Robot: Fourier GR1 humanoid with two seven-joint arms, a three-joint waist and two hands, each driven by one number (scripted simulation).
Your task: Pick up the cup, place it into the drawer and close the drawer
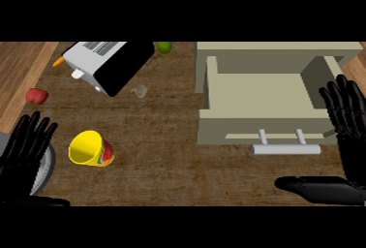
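At the near left edge the left hand (27, 145) shows with its fingers (39, 128) straight and spread, pointing toward the far side and holding nothing. Behind it, at the far left, a small red object (37, 96) sits where the wooden strip meets the darker counter (164, 164). Just right of the left hand stands the yellow cup (89, 148), upright with its open mouth facing up, a red patch on its right side; it rests on the counter, apart from both hands. Farther back stands a white and black appliance (107, 63), tilted in the view, with a green object (163, 47) beyond its right corner. Right of centre the beige drawer (265, 133) is pulled open toward the near side, its pale handle (286, 149) on the front. At the right edge the right hand (346, 145) rises with fingers (343, 104) straight and slightly spread beside the drawer's right wall, thumb stretched left along the near edge, holding nothing.
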